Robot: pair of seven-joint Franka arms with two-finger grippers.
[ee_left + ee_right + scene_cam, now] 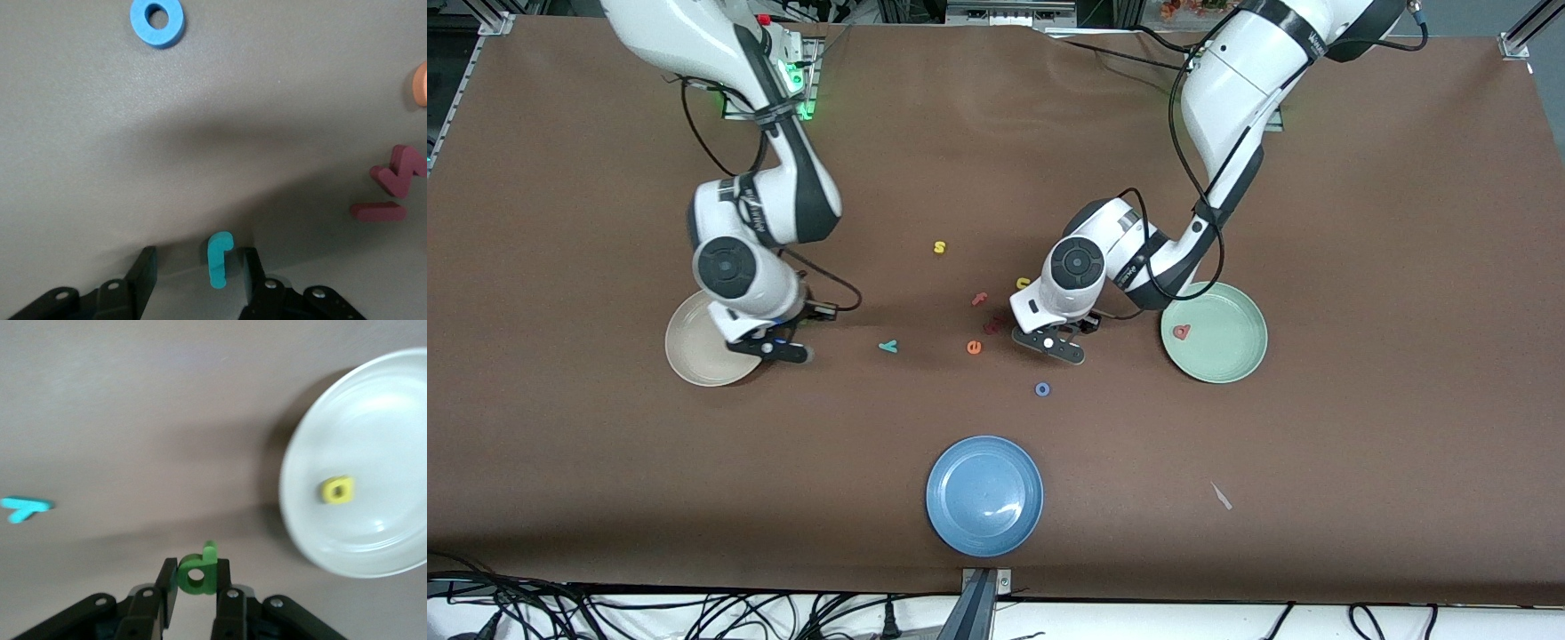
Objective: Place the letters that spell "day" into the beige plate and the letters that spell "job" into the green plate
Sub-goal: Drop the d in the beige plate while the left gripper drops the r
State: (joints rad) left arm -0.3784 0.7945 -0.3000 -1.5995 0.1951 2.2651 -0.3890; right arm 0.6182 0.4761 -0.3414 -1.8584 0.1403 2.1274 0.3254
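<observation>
Left gripper [193, 277] is low over the table [1360, 427], its fingers [143, 270] spread to either side of the teal j [218, 259]; a gap shows on both sides of the letter, so nothing is grasped. Right gripper [195, 587] is clenched on the green letter [197, 573] and sits over bare table beside the beige plate [689, 351] at the side toward the table's middle.

Landmark: the blue plate [984, 495], nearest the front camera.
- Green plate [1218, 342]: farther from the camera than the blue plate, toward the left arm's end; the salmon-pink b [1181, 332] lies in it near the rim.
- Beige plate: farther than the blue plate, toward the right arm's end; the yellow d [337, 489] lies in it, clear of the rim.
- Blue o [1042, 388]: between the blue plate and the left gripper, with bare table all around.
- Teal y [887, 346]: farther than the blue plate, on open table, well apart from the beige plate.
- Orange e [974, 347]: about level with the teal y; pink f [980, 299], yellow s [939, 247]: farther still, each standing apart.
</observation>
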